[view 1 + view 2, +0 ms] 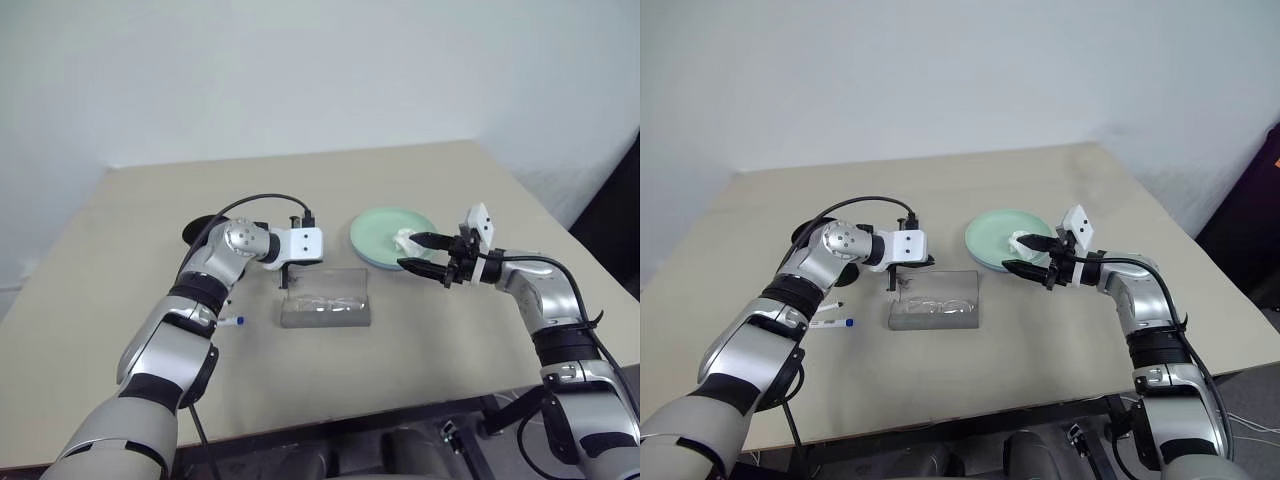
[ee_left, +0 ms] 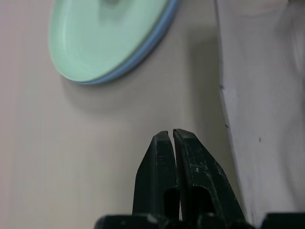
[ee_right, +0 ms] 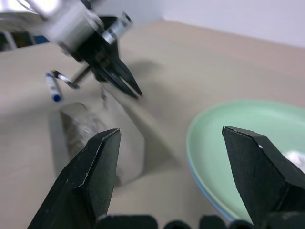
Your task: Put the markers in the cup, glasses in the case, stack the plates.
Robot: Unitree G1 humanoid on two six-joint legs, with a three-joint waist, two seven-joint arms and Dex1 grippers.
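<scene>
The mint green plate (image 1: 385,232) lies on top of the light blue plate (image 2: 143,50), with a small white wad (image 1: 404,239) on it. My right gripper (image 1: 408,250) hangs open at the plates' near edge, beside the wad. The grey case (image 1: 326,300) lies mid-table, and faint clear shapes like the glasses (image 1: 322,304) show inside it. My left gripper (image 1: 285,283) is shut on nothing and points down at the case's far left corner. A blue-capped marker (image 1: 232,322) lies left of the case, and a dark-capped marker (image 1: 830,305) lies just beyond it. The black cup (image 1: 199,230) is partly hidden behind my left arm.
The beige table (image 1: 420,330) ends close in front of me, and its right edge runs past my right arm. A black cable (image 1: 262,199) loops above my left wrist.
</scene>
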